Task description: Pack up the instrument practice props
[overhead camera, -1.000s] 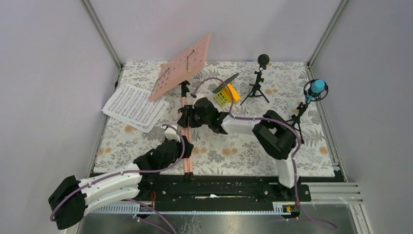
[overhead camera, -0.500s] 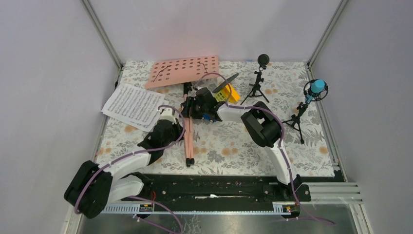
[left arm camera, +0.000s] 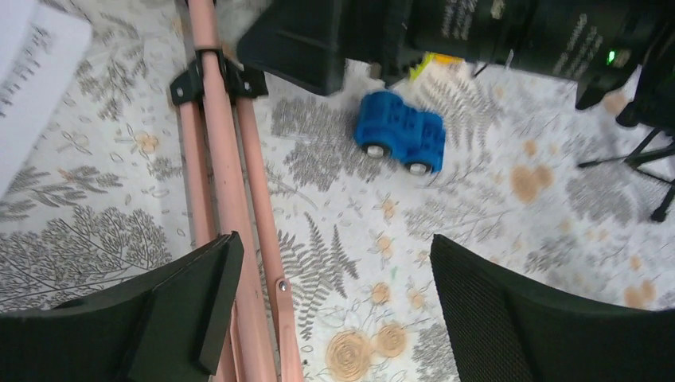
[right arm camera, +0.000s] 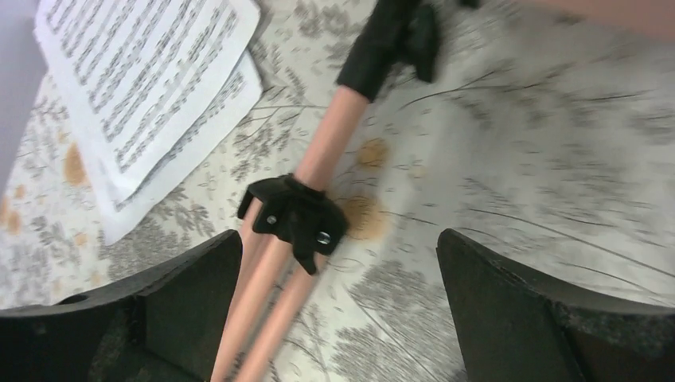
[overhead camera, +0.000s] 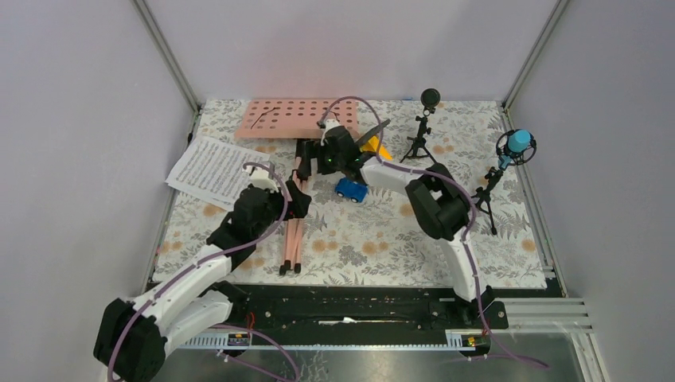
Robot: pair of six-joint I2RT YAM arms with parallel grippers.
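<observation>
Stand (overhead camera: 298, 118) laid flat, nothing packed yet
Left gripper (left arm camera: 336, 243), right gripper (right arm camera: 338, 235) held open over its legs; sheets (overhead camera: 215, 171), black mic (overhead camera: 420, 135), blue mic (overhead camera: 516, 145) left beside it.

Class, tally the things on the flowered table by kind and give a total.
Stands: 1, pink music stand
Microphones: 2, black mic, blue mic
Paper: 1, sheet-music pile
Toys: 2, blue car, yellow block
Total: 6

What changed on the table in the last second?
The pink music stand fell from tilted to flat, panel at the far edge, legs swinging left. The right gripper moved farther, uncovering the blue toy car; the left gripper advanced. The sheet-music pages, black mic and blue mic stayed.
</observation>
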